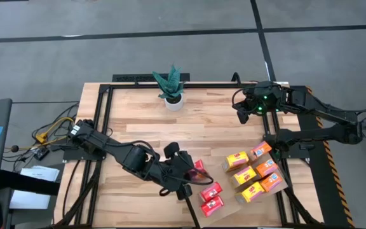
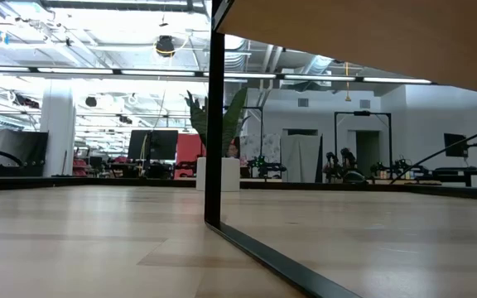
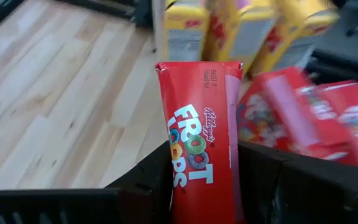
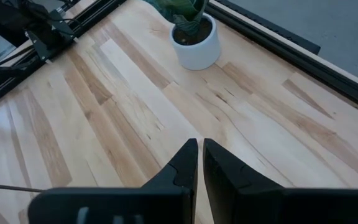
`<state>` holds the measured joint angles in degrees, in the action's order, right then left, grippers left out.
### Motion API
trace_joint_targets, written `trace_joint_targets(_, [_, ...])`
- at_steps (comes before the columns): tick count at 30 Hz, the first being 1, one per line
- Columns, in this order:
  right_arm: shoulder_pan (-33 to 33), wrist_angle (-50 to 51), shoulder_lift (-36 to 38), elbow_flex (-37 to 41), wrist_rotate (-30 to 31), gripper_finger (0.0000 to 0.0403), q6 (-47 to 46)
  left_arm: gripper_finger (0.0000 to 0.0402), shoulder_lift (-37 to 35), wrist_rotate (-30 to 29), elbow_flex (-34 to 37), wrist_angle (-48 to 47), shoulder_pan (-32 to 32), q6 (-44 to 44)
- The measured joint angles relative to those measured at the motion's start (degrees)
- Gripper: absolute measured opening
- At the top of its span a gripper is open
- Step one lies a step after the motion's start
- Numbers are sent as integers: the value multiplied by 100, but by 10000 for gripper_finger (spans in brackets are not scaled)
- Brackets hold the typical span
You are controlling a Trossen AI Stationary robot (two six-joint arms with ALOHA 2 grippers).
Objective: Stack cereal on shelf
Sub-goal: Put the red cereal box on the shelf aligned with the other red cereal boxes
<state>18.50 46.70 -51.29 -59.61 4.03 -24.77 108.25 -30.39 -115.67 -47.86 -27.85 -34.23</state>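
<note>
The left hand (image 3: 204, 186) grips a red cereal box (image 3: 202, 134) between its fingers, lifted over the tabletop (image 1: 132, 121). The box reads "Kellogg's Froot Loops" down its side. Just beyond the hand lie more red boxes (image 1: 211, 198), and farther past them a cluster of yellow and orange boxes (image 1: 254, 173). The right hand (image 4: 200, 163), fingers pressed together and holding nothing, hangs well apart near the potted plant (image 1: 171, 86).

A red cereal box (image 3: 201, 137) printed with white and multicoloured lettering is seen; yellow boxes (image 3: 185, 31) behind it; a green plant (image 1: 169, 82) in a white pot (image 4: 194, 42); pale planked tabletop (image 1: 215, 127).
</note>
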Motion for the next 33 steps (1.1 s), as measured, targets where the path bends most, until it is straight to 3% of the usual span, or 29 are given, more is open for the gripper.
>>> trace_joint_targets(10, [0, 1, 0, 0, 14, 52, -7, 102, 63, 46, -504, -458, -93, 162])
trace_joint_targets(23, [0, 5, 0, 0, 22, 52, -95, 97, 72, -1, -333, -399, -55, 51])
trace_joint_targets(29, [0, 12, -1, 0, 22, 52, -216, 98, 342, 26, -327, 24, -110, 73])
trace_joint_targets(33, [-13, 84, -2, 0, 22, 52, -219, 98, 540, -94, -340, -190, -147, 74])
